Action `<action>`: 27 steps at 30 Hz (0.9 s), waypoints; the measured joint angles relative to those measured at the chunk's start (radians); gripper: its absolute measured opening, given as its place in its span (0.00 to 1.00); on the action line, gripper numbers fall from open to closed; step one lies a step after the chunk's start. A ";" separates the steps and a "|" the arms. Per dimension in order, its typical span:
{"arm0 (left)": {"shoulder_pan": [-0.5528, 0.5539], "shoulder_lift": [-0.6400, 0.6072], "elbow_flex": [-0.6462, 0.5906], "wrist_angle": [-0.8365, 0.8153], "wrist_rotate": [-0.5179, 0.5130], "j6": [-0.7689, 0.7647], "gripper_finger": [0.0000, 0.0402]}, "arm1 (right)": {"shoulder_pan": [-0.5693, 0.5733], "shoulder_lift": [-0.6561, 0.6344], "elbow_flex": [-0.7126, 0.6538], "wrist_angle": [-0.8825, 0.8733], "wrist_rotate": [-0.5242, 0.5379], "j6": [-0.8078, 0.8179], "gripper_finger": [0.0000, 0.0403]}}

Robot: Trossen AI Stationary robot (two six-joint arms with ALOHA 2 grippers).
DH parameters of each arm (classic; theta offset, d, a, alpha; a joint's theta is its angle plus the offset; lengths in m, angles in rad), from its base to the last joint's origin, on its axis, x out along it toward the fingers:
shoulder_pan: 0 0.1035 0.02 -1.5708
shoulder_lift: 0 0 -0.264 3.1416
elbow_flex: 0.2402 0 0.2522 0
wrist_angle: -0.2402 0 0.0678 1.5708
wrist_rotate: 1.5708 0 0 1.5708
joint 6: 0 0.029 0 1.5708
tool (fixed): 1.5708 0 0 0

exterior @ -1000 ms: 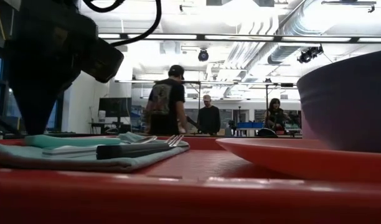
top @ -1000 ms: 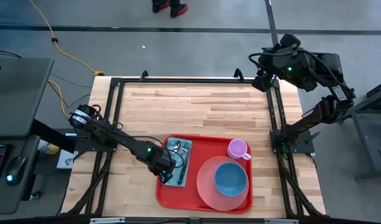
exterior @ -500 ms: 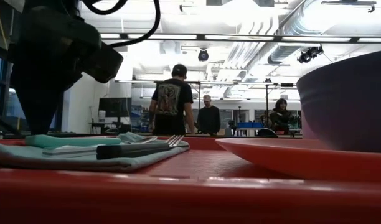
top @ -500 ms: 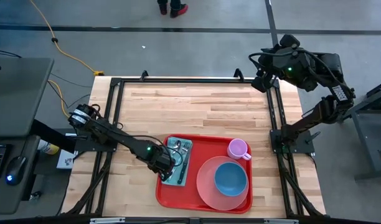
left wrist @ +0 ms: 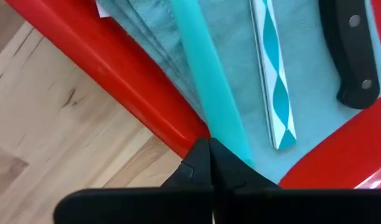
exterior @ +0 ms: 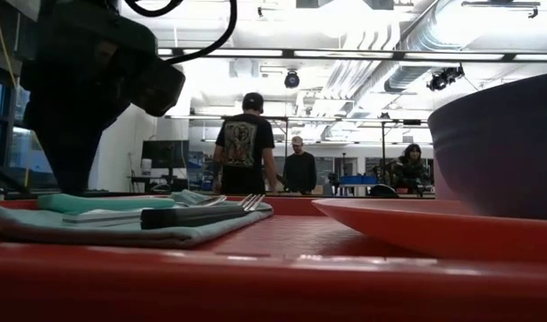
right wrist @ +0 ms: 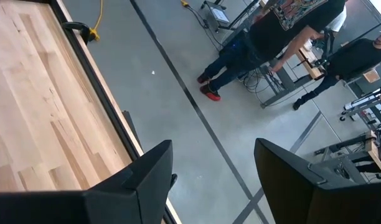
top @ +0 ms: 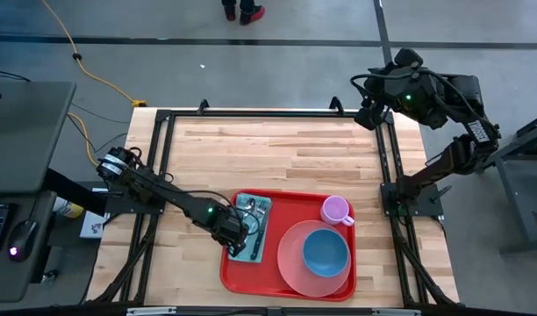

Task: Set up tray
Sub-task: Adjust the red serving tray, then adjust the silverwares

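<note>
Little has shifted on the counter since a second ago: in the low view the left arm's dark bulk has edged slightly rightward over the cutlery, and a person in the room behind has stepped a little to the right. At this moment the left hand (top: 233,239) sits at the lower left of the high view, its fingers pressed together with nothing between them, tips just beside the slim turquoise plastic handle (left wrist: 209,87) lying on the folded grey-green cloth napkin (top: 251,230). Next to that handle lie a teal-and-white patterned handle (left wrist: 274,87) and a black riveted knife handle (left wrist: 352,56).

All of it rests in the large flat red plastic tray (top: 277,202), low and centre in the high view, alongside a round salmon-pink plate (top: 290,263), a blue bowl (top: 325,251) and a small pink mug (top: 336,210).

Loaded like this, the tray is probably stiff but smooth; its raised rim looks the surest hold.

Parked at the upper right, the right hand (top: 374,110) stands half open.
</note>
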 joint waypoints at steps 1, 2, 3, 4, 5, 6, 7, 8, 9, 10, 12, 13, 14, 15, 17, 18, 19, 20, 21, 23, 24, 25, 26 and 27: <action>0.000 0.000 0.000 -0.003 0.000 -0.003 0.05 | 0.000 0.000 0.000 0.000 0.000 0.000 0.51; 0.000 0.000 0.000 -0.009 0.000 -0.003 0.05 | 0.000 0.000 0.000 0.000 0.000 0.000 0.51; 0.000 0.000 0.000 -0.013 0.000 -0.003 0.04 | 0.000 0.000 0.000 0.000 0.000 0.000 0.51; 0.000 0.003 0.000 -0.013 0.000 -0.004 0.03 | 0.000 0.000 0.000 0.000 0.000 0.000 0.51; 0.000 0.009 0.001 -0.010 0.001 -0.004 0.03 | 0.000 0.000 0.000 0.000 0.000 0.000 0.51; 0.000 0.010 0.002 -0.008 0.002 -0.004 0.02 | 0.000 0.000 0.000 0.000 0.000 0.000 0.51; 0.000 0.010 0.002 -0.001 0.003 -0.004 0.02 | 0.000 0.000 0.000 0.000 0.000 0.000 0.51; 0.000 0.013 0.002 0.009 0.002 -0.004 0.03 | 0.000 0.000 0.000 0.000 0.000 0.000 0.51; 0.000 0.014 0.001 0.015 0.003 -0.004 0.03 | 0.000 0.000 0.000 0.000 0.000 0.000 0.51; 0.000 0.014 0.001 0.020 0.003 -0.004 0.04 | 0.000 0.000 0.000 0.000 0.000 0.000 0.51; 0.000 0.013 0.001 0.036 0.003 -0.005 0.05 | 0.000 0.000 0.000 0.000 0.000 0.000 0.51; 0.000 0.013 0.001 0.037 0.003 -0.006 0.05 | 0.000 0.000 0.000 0.000 0.000 0.000 0.51; 0.000 0.013 0.001 0.037 0.003 -0.007 0.05 | 0.000 0.000 0.000 0.000 0.000 0.000 0.51; 0.000 0.013 0.001 0.044 0.004 -0.007 0.05 | 0.000 0.000 0.000 0.000 -0.001 0.000 0.51; 0.000 0.013 0.001 0.063 0.004 -0.007 0.03 | 0.000 0.000 0.000 0.000 -0.003 0.000 0.51; 0.000 0.013 0.001 0.074 0.004 -0.007 0.03 | 0.000 0.000 0.000 0.000 -0.003 0.000 0.51; 0.000 0.013 0.001 0.086 0.004 -0.007 0.03 | 0.000 0.000 0.000 0.000 -0.003 0.000 0.51; 0.000 0.013 0.001 0.096 0.004 -0.006 0.03 | 0.000 0.000 0.000 0.000 -0.003 -0.001 0.51; 0.000 0.013 0.001 0.101 0.004 -0.006 0.03 | 0.000 0.000 0.000 0.000 -0.003 -0.001 0.51; 0.000 0.018 0.001 0.102 0.004 -0.006 0.04 | 0.000 0.000 0.000 0.000 -0.003 -0.002 0.51; 0.000 0.023 0.001 0.104 0.009 -0.007 0.05 | 0.000 0.000 0.000 0.000 -0.003 -0.002 0.51; 0.000 0.024 0.001 0.102 0.014 -0.006 0.05 | 0.000 0.000 0.000 0.000 -0.003 -0.003 0.51; 0.000 0.024 0.001 0.101 0.016 -0.004 0.05 | 0.000 0.000 0.000 0.000 -0.003 -0.003 0.51; 0.000 0.023 0.001 0.100 0.015 -0.003 0.05 | 0.000 0.000 0.000 0.000 -0.003 -0.004 0.51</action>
